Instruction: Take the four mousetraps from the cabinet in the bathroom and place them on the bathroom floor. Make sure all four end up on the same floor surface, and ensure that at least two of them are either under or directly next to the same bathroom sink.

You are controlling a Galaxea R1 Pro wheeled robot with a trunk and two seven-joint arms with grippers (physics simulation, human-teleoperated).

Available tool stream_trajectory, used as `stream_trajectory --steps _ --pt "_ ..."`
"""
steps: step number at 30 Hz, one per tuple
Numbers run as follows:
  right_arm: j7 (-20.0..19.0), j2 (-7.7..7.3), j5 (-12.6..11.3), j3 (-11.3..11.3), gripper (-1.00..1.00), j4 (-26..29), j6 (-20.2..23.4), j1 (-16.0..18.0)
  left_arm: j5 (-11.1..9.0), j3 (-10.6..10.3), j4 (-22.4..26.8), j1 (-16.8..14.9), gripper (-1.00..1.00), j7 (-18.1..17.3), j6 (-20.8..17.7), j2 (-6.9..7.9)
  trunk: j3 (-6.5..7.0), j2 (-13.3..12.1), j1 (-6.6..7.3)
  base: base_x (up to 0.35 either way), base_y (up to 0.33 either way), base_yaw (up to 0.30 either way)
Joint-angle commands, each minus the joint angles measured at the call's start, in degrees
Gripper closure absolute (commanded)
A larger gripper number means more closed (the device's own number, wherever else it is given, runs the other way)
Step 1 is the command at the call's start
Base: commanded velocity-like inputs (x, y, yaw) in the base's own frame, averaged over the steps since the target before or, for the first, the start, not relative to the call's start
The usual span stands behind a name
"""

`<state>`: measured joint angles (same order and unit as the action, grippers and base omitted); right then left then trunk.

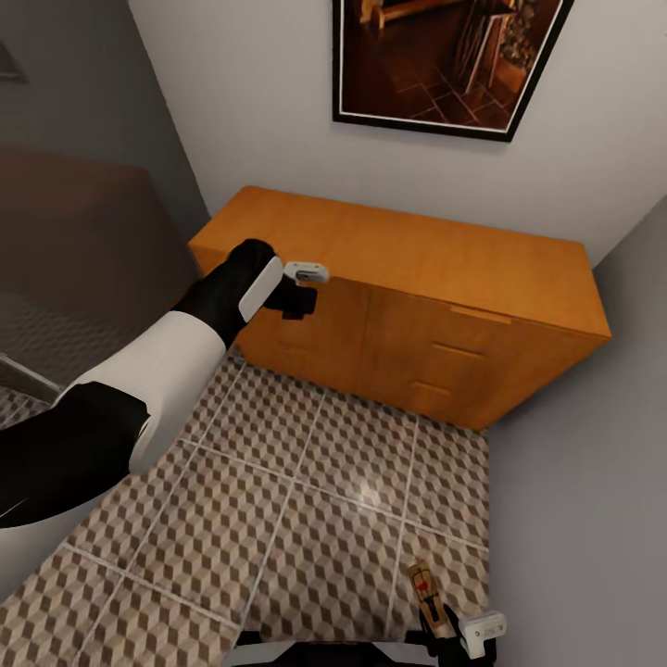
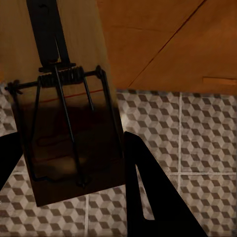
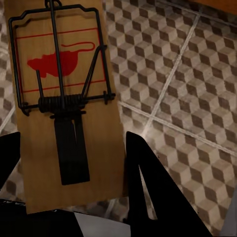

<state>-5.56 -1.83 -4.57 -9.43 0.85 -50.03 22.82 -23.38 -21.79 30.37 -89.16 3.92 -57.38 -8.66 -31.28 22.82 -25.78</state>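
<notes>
Each claw grips a mousetrap: the left claw [image 1: 298,289] holds its mousetrap [image 2: 64,108] by the cabinet [image 1: 408,306] edge, the right claw [image 1: 454,639] another mousetrap [image 3: 64,98] above open floor [image 1: 306,500].

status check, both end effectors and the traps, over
Left end effector shut on a mousetrap, up by the cabinet. Right end effector shut on a second mousetrap, over the bathroom floor. Nothing in the way.
</notes>
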Motion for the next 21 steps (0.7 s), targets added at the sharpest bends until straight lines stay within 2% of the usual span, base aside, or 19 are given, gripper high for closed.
stream_trajectory --steps 1,18,21 --pt "-0.8 -0.02 -0.7 -0.1 1.00 0.0 -0.2 0.0 -0.4 -0.3 0.0 0.0 1.00 0.3 -0.1 0.04 -0.08 0.1 0.00 -0.282 0.180 0.000" --pt "-0.8 -0.02 -0.7 -0.1 1.00 0.0 -0.2 0.0 -0.4 -0.3 -0.3 0.0 1.00 0.3 -0.1 0.04 -0.08 0.1 0.00 -0.283 0.166 0.000" --pt "-0.8 -0.02 -0.7 -0.1 1.00 0.0 -0.2 0.0 -0.4 -0.3 -0.4 0.0 1.00 0.3 -0.1 0.04 -0.08 0.1 0.00 -0.149 0.069 0.000"
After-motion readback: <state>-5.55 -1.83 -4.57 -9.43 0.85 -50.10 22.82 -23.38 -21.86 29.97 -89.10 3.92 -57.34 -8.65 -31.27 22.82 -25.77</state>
